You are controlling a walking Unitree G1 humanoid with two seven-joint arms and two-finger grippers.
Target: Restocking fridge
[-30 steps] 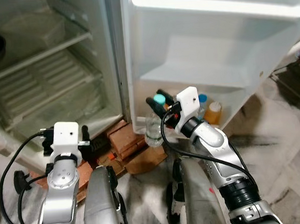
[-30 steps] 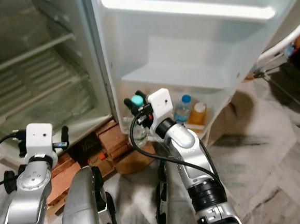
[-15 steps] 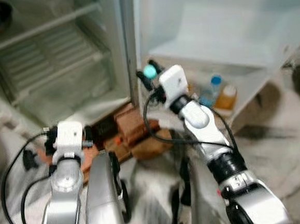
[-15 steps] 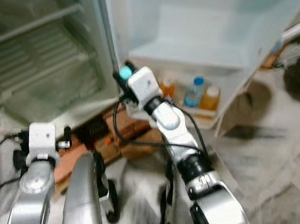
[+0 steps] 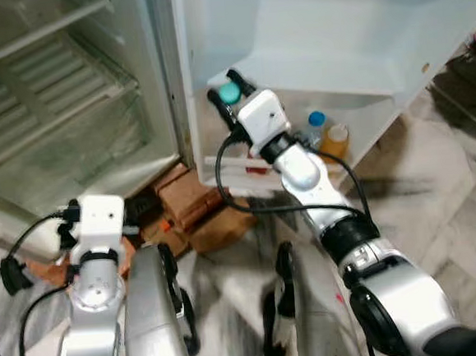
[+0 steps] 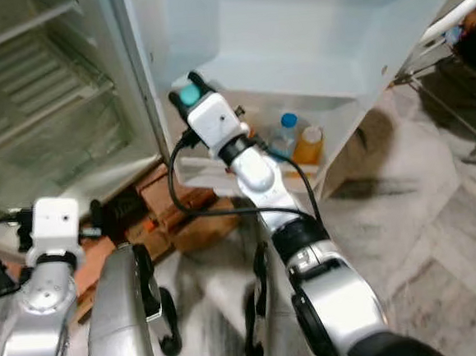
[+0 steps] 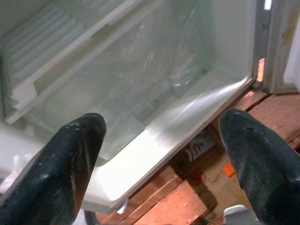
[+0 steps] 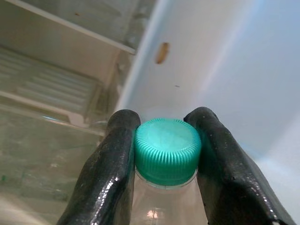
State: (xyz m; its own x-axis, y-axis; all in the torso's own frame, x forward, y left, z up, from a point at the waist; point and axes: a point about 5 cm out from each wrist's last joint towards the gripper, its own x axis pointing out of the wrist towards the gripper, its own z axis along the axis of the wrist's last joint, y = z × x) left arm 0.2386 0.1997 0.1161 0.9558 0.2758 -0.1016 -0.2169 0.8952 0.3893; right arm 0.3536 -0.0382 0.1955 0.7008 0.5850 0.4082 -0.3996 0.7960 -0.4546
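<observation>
My right gripper point(image 8: 164, 140) is shut on the neck of a clear bottle, its black fingers point(image 8: 105, 168) pinching just below the teal cap point(image 8: 167, 151). In the head views the teal cap point(image 5: 230, 94) is held up against the inside of the open fridge door point(image 5: 317, 31), near its hinge edge and above the lowest door shelf point(image 5: 230, 167). The bottle's body is hidden behind the wrist. My left gripper point(image 7: 161, 119) is open and holds nothing. It hangs low in front of the fridge's bottom compartment point(image 7: 140, 93).
A blue-capped bottle point(image 5: 316, 127) and an orange bottle point(image 5: 334, 141) stand in the lowest door shelf. Red bricks point(image 5: 187, 200) and cardboard point(image 5: 219, 229) lie under the fridge. Bare shelves point(image 5: 49, 77) fill the cabinet. Marble floor point(image 5: 439, 212) extends to the right.
The right arm has moved the teal-capped bottle toward the hinge side. The head camera shifted. The left arm stays about where it was.
</observation>
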